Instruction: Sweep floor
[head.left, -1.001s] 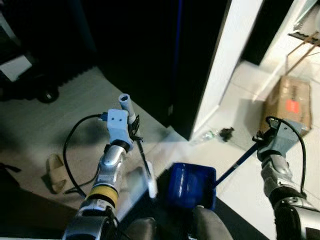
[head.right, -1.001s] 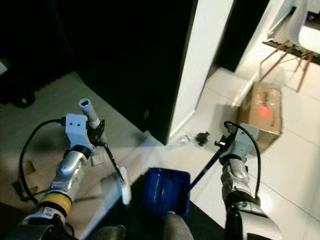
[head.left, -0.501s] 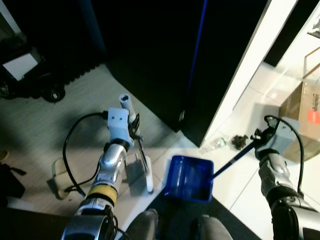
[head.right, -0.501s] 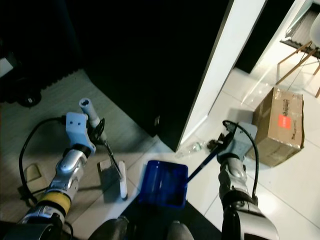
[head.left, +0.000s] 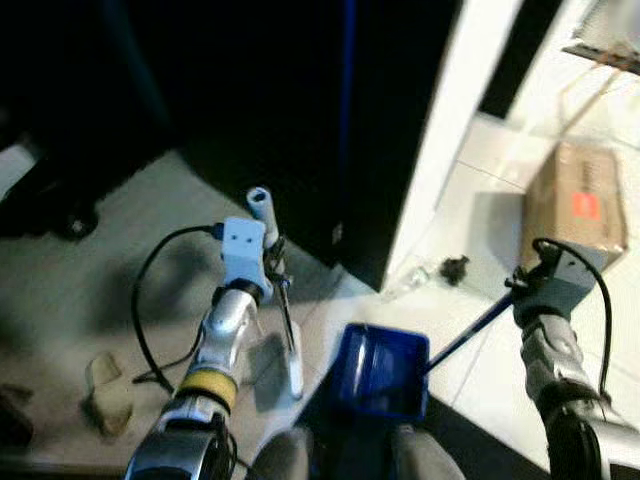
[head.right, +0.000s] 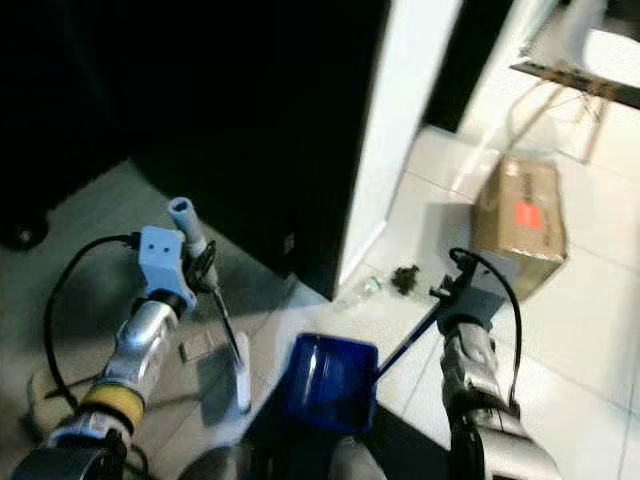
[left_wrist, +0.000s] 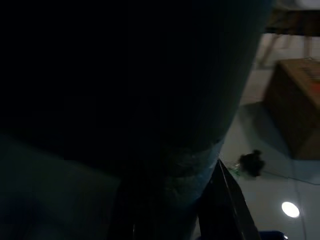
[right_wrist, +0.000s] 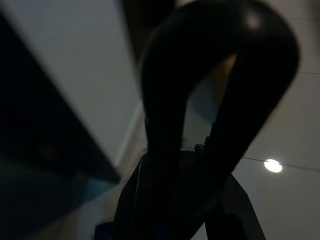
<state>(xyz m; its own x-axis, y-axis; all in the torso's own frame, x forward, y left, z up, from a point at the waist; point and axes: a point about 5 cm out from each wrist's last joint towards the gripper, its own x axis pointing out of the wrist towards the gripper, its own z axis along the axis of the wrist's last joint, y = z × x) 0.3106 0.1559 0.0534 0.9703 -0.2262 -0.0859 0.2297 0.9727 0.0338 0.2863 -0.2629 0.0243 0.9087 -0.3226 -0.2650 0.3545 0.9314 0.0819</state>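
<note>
Pale floor tiles (head.left: 480, 190) carry dark debris (head.left: 456, 267) well beyond the blue plastic dustpan (head.left: 381, 372) gripped by the right gripper (head.left: 519, 281), while the left gripper (head.left: 272, 268) clamps the white-headed broom (head.left: 293, 372), whose sweep may overshoot.

The left gripper (head.left: 275, 272) holds the broom (head.left: 290, 345), and the broom's head rests on the floor just below it. The dustpan (head.left: 380, 370) sits on the floor between the two grippers. Its long handle runs up to the right gripper (head.left: 522, 280). A small dark clump (head.left: 456, 267) lies just left of the right gripper. A box (head.left: 575, 200) stands beyond the right gripper.
</note>
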